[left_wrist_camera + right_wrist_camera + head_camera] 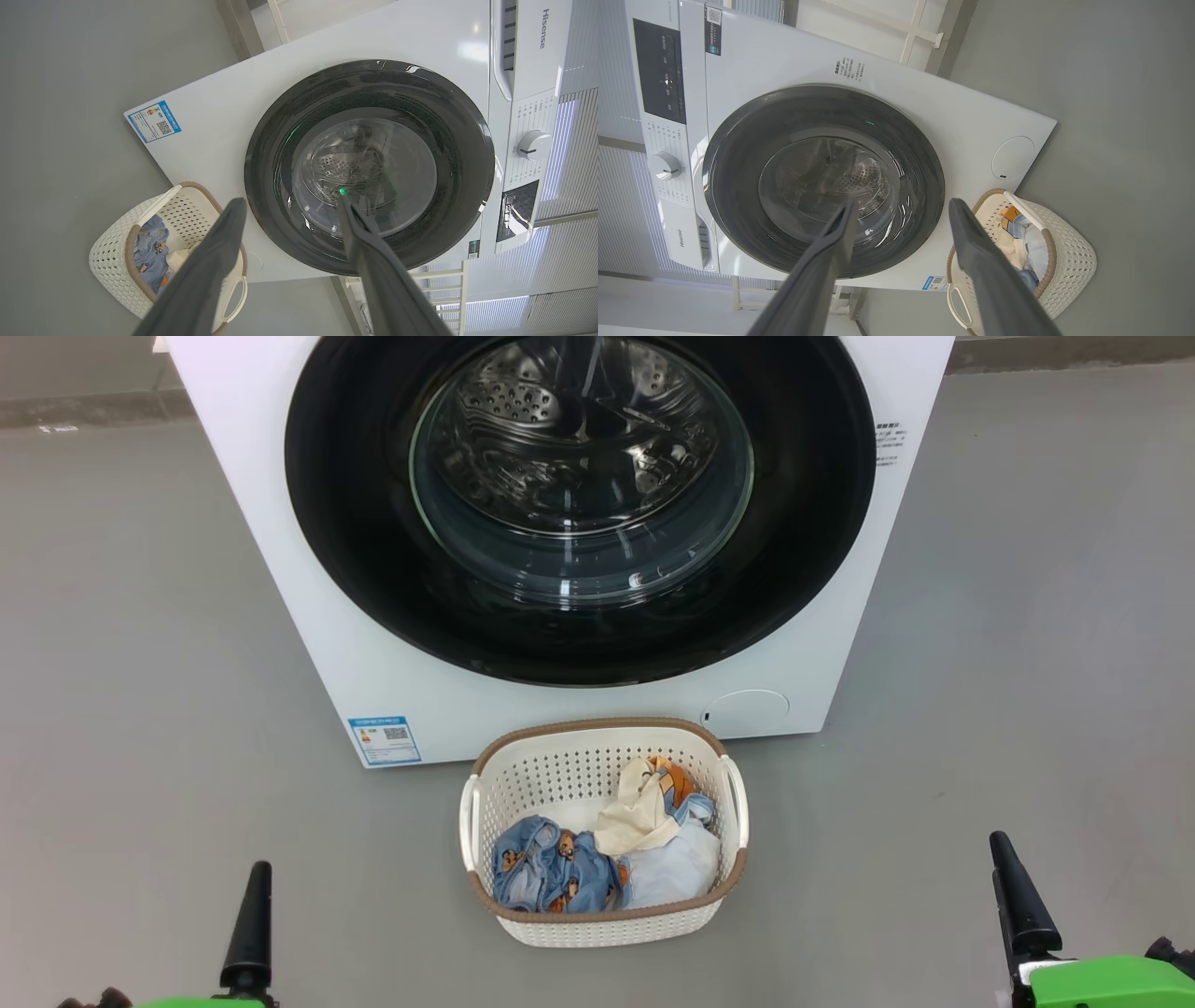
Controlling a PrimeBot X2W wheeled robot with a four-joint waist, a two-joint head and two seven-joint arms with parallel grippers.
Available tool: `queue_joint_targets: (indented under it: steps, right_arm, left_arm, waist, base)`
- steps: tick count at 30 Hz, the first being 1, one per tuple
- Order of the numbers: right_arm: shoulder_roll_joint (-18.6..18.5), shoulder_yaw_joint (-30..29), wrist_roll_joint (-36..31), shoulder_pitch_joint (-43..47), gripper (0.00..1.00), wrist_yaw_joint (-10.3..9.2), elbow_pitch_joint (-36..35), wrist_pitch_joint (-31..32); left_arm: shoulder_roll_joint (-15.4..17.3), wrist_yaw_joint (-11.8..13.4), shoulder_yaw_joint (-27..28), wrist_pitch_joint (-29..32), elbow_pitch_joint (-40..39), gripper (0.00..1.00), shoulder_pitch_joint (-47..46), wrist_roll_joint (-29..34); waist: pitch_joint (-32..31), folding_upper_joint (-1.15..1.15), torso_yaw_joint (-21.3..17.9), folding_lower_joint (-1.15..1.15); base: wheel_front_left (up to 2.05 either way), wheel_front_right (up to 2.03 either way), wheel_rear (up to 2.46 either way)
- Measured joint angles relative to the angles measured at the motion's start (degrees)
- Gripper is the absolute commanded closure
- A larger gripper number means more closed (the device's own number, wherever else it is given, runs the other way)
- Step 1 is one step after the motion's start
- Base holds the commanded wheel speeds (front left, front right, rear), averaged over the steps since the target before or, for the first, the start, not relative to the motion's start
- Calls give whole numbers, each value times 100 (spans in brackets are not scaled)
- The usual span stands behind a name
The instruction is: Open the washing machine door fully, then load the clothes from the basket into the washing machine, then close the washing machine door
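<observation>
Left tool (292, 197) and right tool (902, 201) both gaping, empty; basket (597, 723) with clothes (579, 868) ahead between them, washing machine door (373, 569) shut beyond.

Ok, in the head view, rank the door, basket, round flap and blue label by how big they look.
1. door
2. basket
3. flap and label: they look about alike, too close to rank.
</observation>
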Motion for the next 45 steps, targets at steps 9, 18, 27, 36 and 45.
queue_joint_targets:
  steps: [9, 18, 27, 36, 45]
  right_arm:
    - [-11, -24, -1068, -2, 0, 0, -3, -134]
    - [-3, -34, -2183, -4, 0, 0, -87, -296]
    - [12, -33, -3058, -4, 0, 0, -158, -404]
    - [40, -23, -3690, -4, 0, 0, -253, -446]
    - [46, 16, -4434, -3, 0, 0, -353, -447]
  left_arm:
    - [-15, 0, -18, -130, -79, 0, 0, 950]
    - [-16, 0, -87, -263, -102, 0, 1, 1862]
    - [4, 0, -204, -426, -102, 0, 0, 2844]
    - [31, -1, -332, -561, -103, 0, 0, 3570]
    - [94, -2, -543, -714, -78, 0, -46, 4279]
  waist:
    - [-10, 0, 5, 0]
    - [-15, 0, 20, 0]
    - [-15, 0, 29, 0]
    - [-12, 0, 23, 0]
    - [-12, 0, 25, 0]
  base:
    - [0, 0, 0]
    - [0, 0, 0]
    - [0, 0, 0]
    - [0, 0, 0]
    - [0, 0, 0]
